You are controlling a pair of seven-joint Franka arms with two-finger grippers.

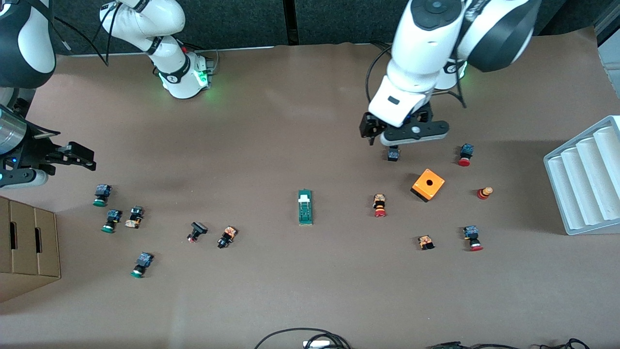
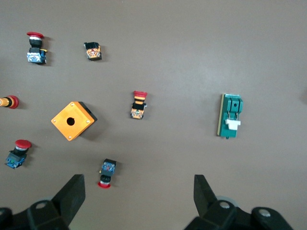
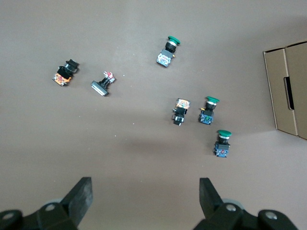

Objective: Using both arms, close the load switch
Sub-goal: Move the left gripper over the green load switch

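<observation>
The room was evenly and fairly brightly lit from overhead. A pale sheen lay across the middle of the brown table (image 1: 271, 121). Shadows were soft and short: a faint dark patch sat beside the orange cube (image 1: 428, 184), and a broader blur of shade fell under the left arm (image 1: 426, 53). Both wrist views looked dimmer, yet sharp.

Lay flat mid-table, load switch (image 1: 305, 207), well apart from everything. Sat toward the left arm's end, cube (image 1: 427, 184), ringed by scattered push buttons (image 1: 379, 205). Rested at the right arm's end, cardboard box (image 1: 26, 245), nearer the front camera than more buttons (image 1: 112, 220).
</observation>
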